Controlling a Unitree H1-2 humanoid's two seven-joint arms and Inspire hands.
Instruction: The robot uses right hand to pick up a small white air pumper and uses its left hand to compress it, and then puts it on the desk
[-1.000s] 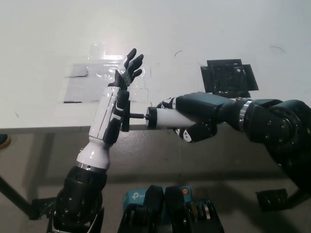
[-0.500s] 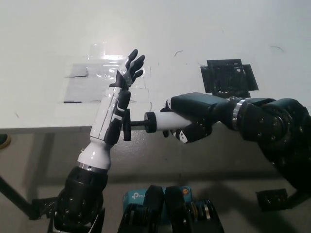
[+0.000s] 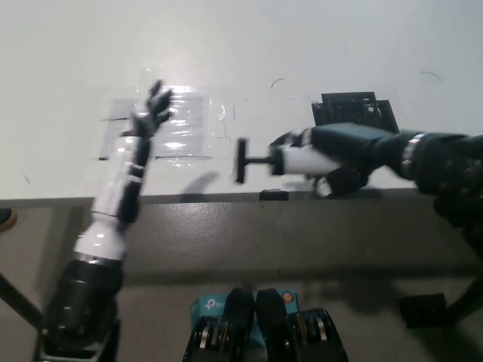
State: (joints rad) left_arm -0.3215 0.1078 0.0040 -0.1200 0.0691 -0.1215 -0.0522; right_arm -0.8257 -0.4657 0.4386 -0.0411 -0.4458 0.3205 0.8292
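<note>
The left hand (image 3: 139,143) has a white shell with dark, slim fingers (image 3: 157,102); its forearm is white, ending in a silvery ring and a black ribbed cuff; the right hand (image 3: 339,154) is black with white fingertip patches; a metal band rings its bulky black wrist.

Small white air pumper (image 3: 296,160) horizontal above desk edge, black T-handle rod extended toward picture left.

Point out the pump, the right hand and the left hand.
pump (image 3: 290,160), head view, white barrel.
right hand (image 3: 336,154), head view, back of the hand.
left hand (image 3: 151,115), head view, palm area.
</note>
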